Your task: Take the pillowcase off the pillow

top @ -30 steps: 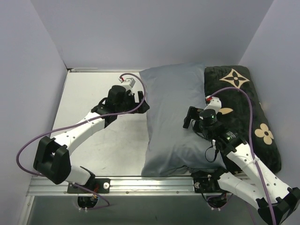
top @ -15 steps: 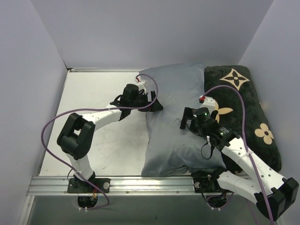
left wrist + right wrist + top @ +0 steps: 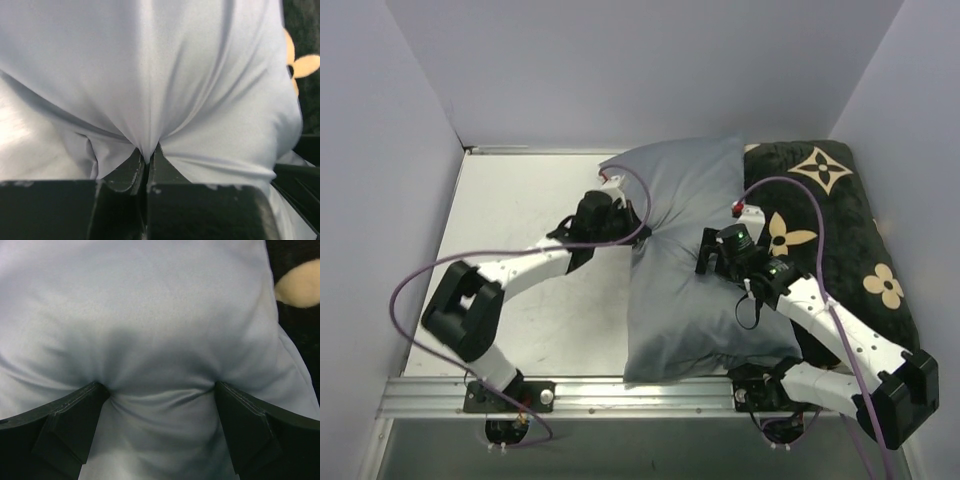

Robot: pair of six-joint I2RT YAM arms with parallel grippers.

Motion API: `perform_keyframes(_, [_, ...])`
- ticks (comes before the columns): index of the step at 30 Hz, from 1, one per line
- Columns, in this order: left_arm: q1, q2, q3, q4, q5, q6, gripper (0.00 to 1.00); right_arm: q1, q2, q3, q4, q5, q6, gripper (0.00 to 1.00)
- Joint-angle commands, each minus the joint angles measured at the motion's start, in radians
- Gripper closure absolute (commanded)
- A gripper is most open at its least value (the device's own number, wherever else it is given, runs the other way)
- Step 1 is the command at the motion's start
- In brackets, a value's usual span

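The blue-grey pillowcase (image 3: 685,305) lies plump in the middle of the table, and the pillow inside it is hidden. My left gripper (image 3: 640,228) is at its left edge, shut on a pinched fold of the fabric (image 3: 146,150), which stretches taut away from the jaws. My right gripper (image 3: 706,262) sits on top of the pillowcase near its middle. It is open, and both fingers (image 3: 75,415) press down into the soft cloth (image 3: 155,315), which bulges between them. Nothing is gripped there.
A black cushion with beige flower motifs (image 3: 845,235) lies against the pillowcase's right side and shows at the edge of both wrist views (image 3: 300,30) (image 3: 297,325). Bare metal tabletop (image 3: 520,200) lies left of the pillowcase. Grey walls enclose the back and sides.
My left gripper went in to the pillowcase's left edge and shut on a fold, drawing the cloth into a crease. My right gripper shifted left and pressed down onto the pillowcase, still open.
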Motion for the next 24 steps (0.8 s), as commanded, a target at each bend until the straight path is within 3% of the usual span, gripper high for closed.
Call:
perform_keyframes(1, [-0.007, -0.209, -0.104, -0.092, -0.206, -0.033, 1.00, 0.009, 0.116, 0.044, -0.002, -0.011, 0.025, 0.00])
perform_keyframes(8, [-0.009, -0.600, -0.317, -0.280, -0.424, -0.092, 1.00, 0.010, 0.405, 0.276, 0.069, -0.100, 0.016, 0.04])
perform_keyframes(16, [0.090, -0.707, -0.360, -0.451, -0.504, -0.152, 1.00, -0.005, 0.699, 0.646, 0.084, -0.214, -0.045, 0.05])
perform_keyframes(21, [0.166, -0.697, -0.332, -0.471, -0.490, -0.153, 1.00, -0.086, 0.666, 0.719, 0.053, -0.290, -0.054, 0.04])
perform_keyframes(24, [0.174, -0.637, -0.315, -0.446, -0.458, -0.158, 1.00, -0.129, 0.536, 0.676, 0.041, -0.298, -0.063, 0.01])
